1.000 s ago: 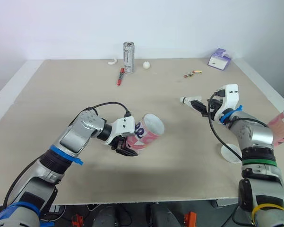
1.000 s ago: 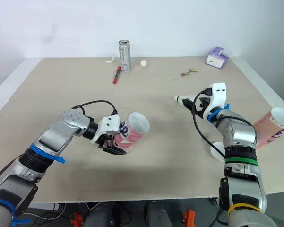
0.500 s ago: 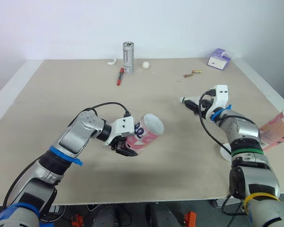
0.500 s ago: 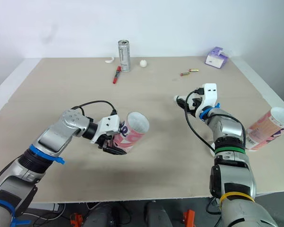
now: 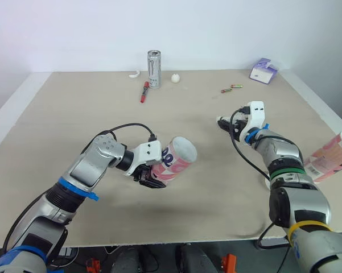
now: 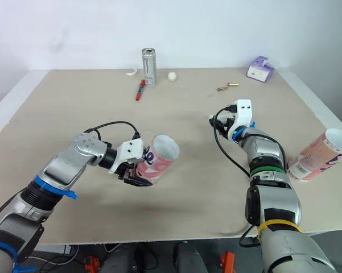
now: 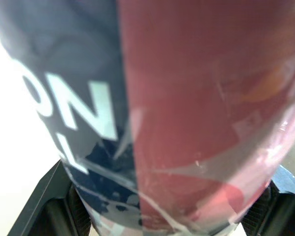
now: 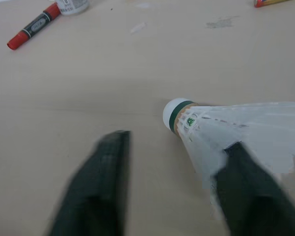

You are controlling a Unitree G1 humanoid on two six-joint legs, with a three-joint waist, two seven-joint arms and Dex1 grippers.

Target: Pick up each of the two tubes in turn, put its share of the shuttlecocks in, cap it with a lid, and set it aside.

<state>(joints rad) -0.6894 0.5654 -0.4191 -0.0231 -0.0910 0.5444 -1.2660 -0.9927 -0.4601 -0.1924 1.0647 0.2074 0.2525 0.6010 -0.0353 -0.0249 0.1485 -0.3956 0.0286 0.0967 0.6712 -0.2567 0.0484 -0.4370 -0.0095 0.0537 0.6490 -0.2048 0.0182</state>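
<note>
From the head views, the left end effector [image 5: 152, 175] was clamped around the lower part of a pink tube [image 5: 177, 157], holding it off the desk [image 5: 74, 114] and tilted, with its open mouth facing up and toward the robot's right. The right end effector [image 5: 227, 124] was low over the desk, right at a white shuttlecock [image 5: 221, 120]. A second tube [image 5: 332, 160] stood upright near the desk's right edge. Along the far side stood a can [image 5: 154, 69] with a red marker [image 5: 144, 91] just beside it, a small white ball [image 5: 176, 78], two batteries [image 5: 231, 88] and a purple box [image 5: 263, 71].

In the left wrist view, the tube's pink and dark blue wall sat tight between the two black fingers [image 7: 51, 209].

In the right wrist view, the fingers [image 8: 100, 187] were spread wide and gripped nothing. The shuttlecock lay on the desk between them, its cork pointing toward the marker and its feathers right against one finger; whether they touched could not be told.
</note>
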